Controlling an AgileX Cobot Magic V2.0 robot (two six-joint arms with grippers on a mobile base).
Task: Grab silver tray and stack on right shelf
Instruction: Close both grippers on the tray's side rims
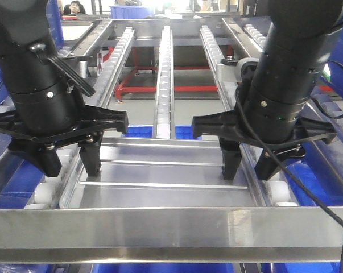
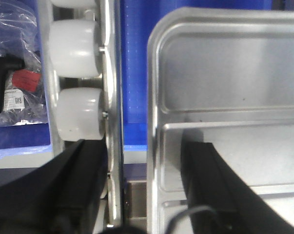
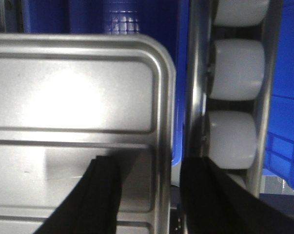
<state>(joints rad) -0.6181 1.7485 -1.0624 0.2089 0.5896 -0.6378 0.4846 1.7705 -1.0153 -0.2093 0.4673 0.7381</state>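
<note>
Exterior front-facing: L pincer (image 1: 70, 169) & R pincer (image 1: 249, 170) both spread, unclamped, astride opposite rims of silver tray (image 1: 165, 185) between them, prob. to grab it for right shelf (image 1: 160, 227).

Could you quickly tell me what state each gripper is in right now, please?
Left gripper: open, straddling the left rim of the silver tray.
Right gripper: open, straddling its right rim.

We see a shiny silver rectangular metal tray (image 1: 160, 196), smooth and glossy with soft glare. The broad steel front bar (image 1: 160, 227) looks brushed and duller. The small white rollers (image 3: 237, 68) seem smooth satin plastic. The left gripper (image 1: 70, 166) and right gripper (image 1: 249, 168) appear matt black plastic, and the blue crate (image 3: 285, 97) grid-textured plastic.
</note>
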